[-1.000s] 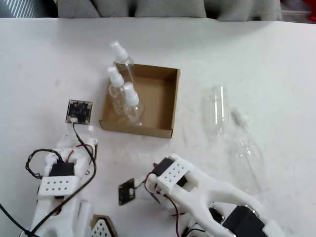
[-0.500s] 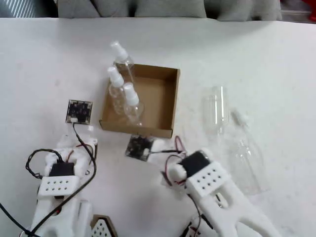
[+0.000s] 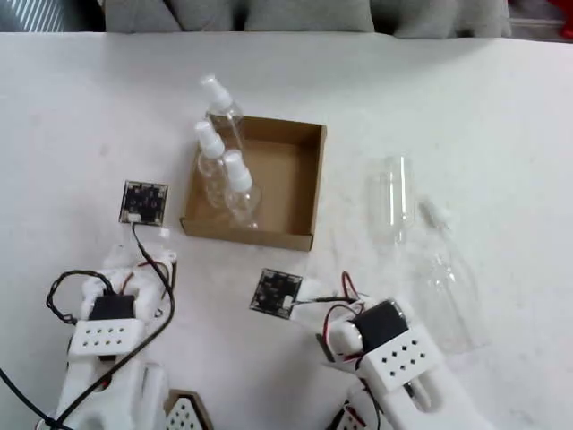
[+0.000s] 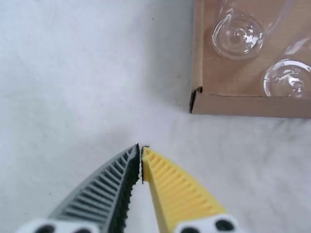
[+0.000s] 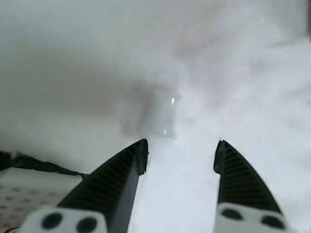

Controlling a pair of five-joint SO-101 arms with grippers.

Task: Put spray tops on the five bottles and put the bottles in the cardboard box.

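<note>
white arms (image 3: 106,339), black servos (image 3: 381,320), red-black wires (image 3: 333,311); left gripper (image 4: 141,148) grey and yellow, right gripper (image 5: 181,151) black.

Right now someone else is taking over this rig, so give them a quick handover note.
Left pincer: shut, empty, near a corner of the cardboard box.
Right pincer: open, empty.
Done: three capped bottles stand at the box's left side, at least two inside it.
To do: two uncapped bottles lie on the table right of the box, a spray top between them. Cap both, then box them.
</note>
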